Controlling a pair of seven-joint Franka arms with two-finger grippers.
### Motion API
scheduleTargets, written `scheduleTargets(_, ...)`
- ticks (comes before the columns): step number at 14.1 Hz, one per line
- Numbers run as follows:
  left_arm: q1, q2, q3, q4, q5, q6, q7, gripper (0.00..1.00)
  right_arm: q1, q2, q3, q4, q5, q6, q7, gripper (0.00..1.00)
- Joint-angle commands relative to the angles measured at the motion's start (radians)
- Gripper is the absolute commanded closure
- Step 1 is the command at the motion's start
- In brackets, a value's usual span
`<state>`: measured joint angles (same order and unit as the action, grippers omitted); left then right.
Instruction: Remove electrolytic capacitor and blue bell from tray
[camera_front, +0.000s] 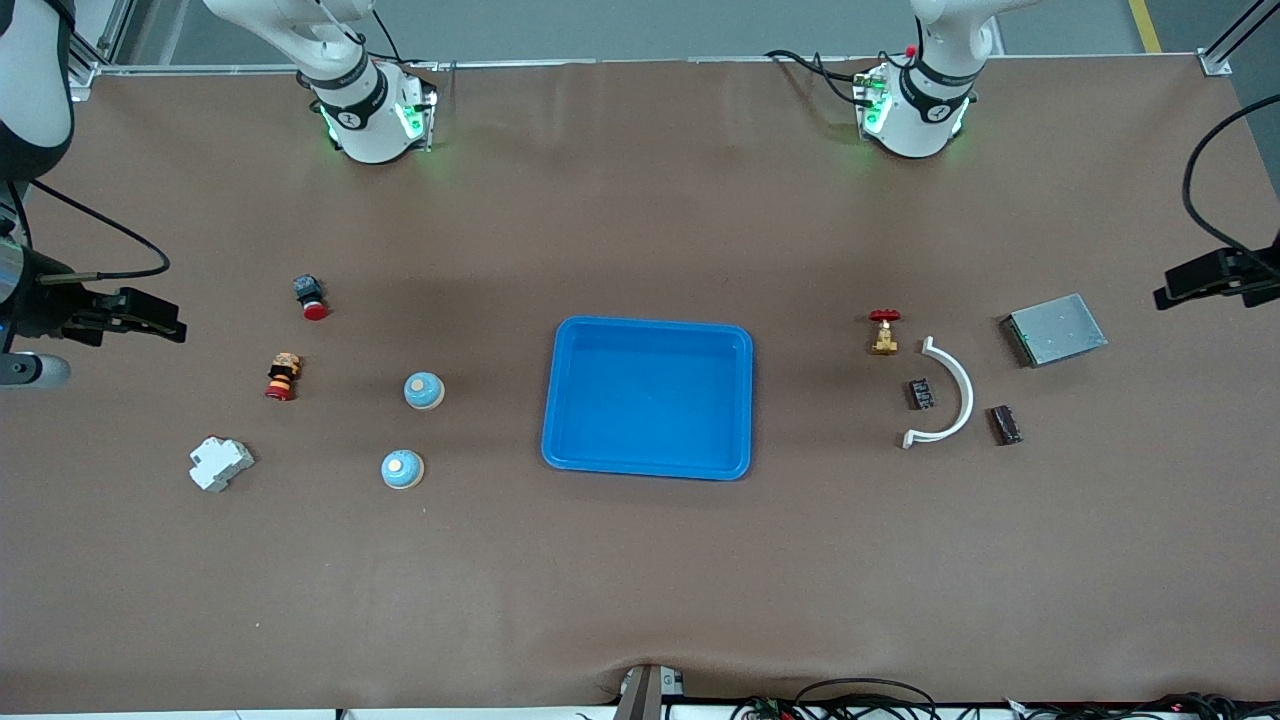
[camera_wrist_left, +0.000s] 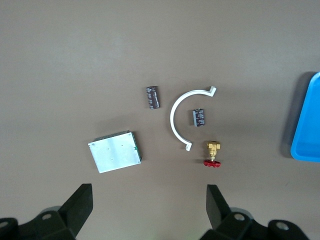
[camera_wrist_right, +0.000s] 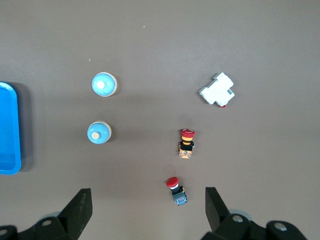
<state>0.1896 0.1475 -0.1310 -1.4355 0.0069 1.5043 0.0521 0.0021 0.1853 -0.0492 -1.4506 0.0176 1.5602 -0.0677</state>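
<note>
Brown paper covers the worktop (camera_front: 640, 600); from the front, the tray (camera_front: 648, 330) lies empty at its middle, so the removal looks done and the left arm is moving. The left wrist view shows two capacitors (camera_wrist_left: 153, 96) on the paper and the left pincer (camera_wrist_left: 150, 210) spread wide, empty. The right wrist view shows two blue bells (camera_wrist_right: 104, 84) outside the tray and the right pincer (camera_wrist_right: 148, 212) equally wide, empty.
</note>
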Motion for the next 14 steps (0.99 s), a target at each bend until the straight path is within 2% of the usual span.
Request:
scheduleTargets(1,-0.168,-0.008,0.141,0.024,-0.005,-0.021,-0.004,0.00,-0.005,-0.052,-0.006,-0.043,-0.016,0.003,0.002,0.00)
scheduleTargets(3,-0.232,-0.023,0.192,0.010,-0.013,0.006,-0.005,0.00,-0.014,-0.076,-0.006,-0.074,-0.016,0.012,0.002,0.00)
scheduleTargets(6,-0.237,-0.046,0.189,0.000,-0.043,0.031,-0.026,0.00,-0.017,-0.104,-0.006,-0.108,-0.014,0.031,0.003,0.00)
scheduleTargets(8,-0.239,-0.101,0.185,-0.078,-0.065,0.095,-0.119,0.00,-0.017,-0.112,-0.006,-0.123,-0.014,0.034,0.003,0.00)
scheduleTargets(12,-0.245,-0.183,0.183,-0.213,-0.050,0.149,-0.124,0.00,-0.017,-0.125,-0.006,-0.134,-0.013,0.034,0.003,0.00)
scheduleTargets(14,-0.288,-0.221,0.185,-0.267,-0.009,0.174,-0.121,0.00,-0.019,-0.145,-0.006,-0.160,-0.011,0.049,0.003,0.00)
